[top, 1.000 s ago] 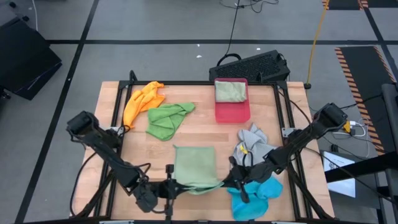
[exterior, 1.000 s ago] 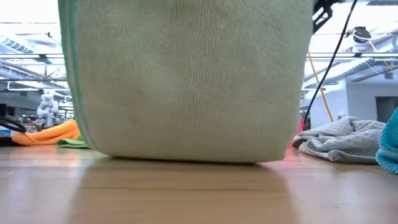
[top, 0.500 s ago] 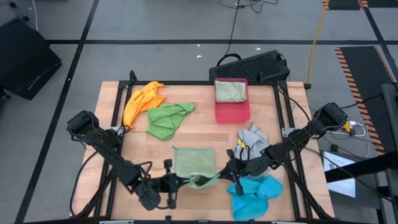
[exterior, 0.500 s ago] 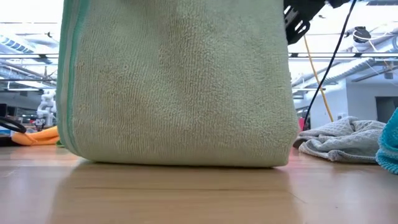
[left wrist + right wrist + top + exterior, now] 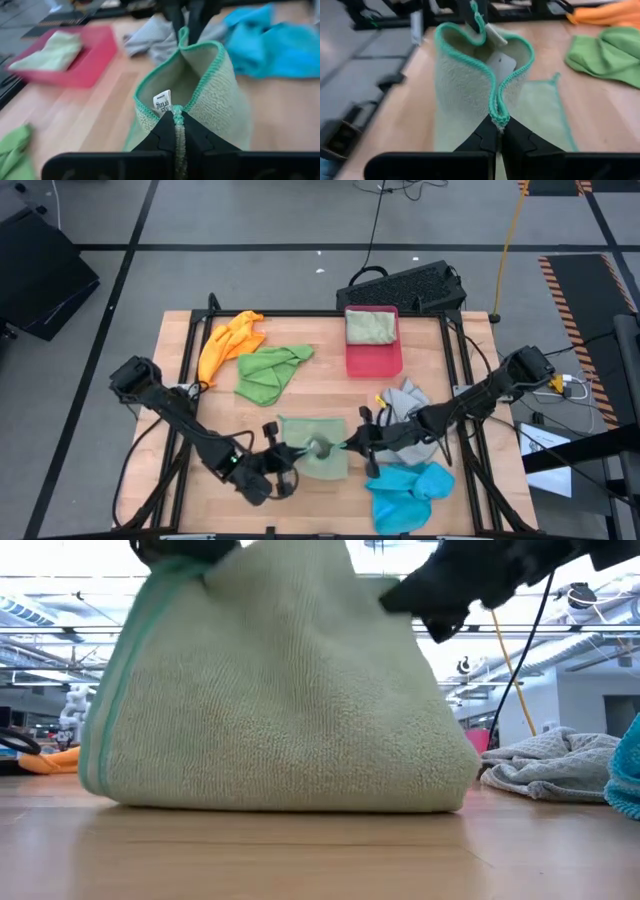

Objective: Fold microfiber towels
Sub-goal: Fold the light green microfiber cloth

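A pale sage microfiber towel (image 5: 318, 448) with a green hem stands up from the table near the front edge; its lower part (image 5: 270, 795) rests on the wood. My left gripper (image 5: 175, 116) and my right gripper (image 5: 498, 122) are each shut on its raised upper edge, left (image 5: 288, 454) and right (image 5: 352, 444) of it, close together. Orange (image 5: 228, 340), bright green (image 5: 268, 372), grey (image 5: 405, 405) and bright blue (image 5: 410, 485) towels lie crumpled on the table. My left gripper pinches the towel's green-hemmed edge (image 5: 174, 111) between its two fingers, beside the white label (image 5: 162, 103). It comes from the table's near left, slanting down. The towel hangs below it and sags toward the other gripper. My right gripper pinches the hemmed edge (image 5: 498, 114) between its two fingers, coming from the table's right, slanting slightly down. The edge loops slack from there to the left gripper. The towel's lower part lies on the table.
A pink-red tray (image 5: 376, 360) at the far middle holds a folded sage towel (image 5: 370, 327). A black case with a handle lies beyond the far edge. Bare wood (image 5: 330, 395) lies between the held towel and the tray.
Both grippers have moved toward the far edge, toward each other and a little down, carrying the sage towel's raised edge. That edge has gone slack and bunched between them, so the towel narrows at the top. Its lower part has stayed on the table.
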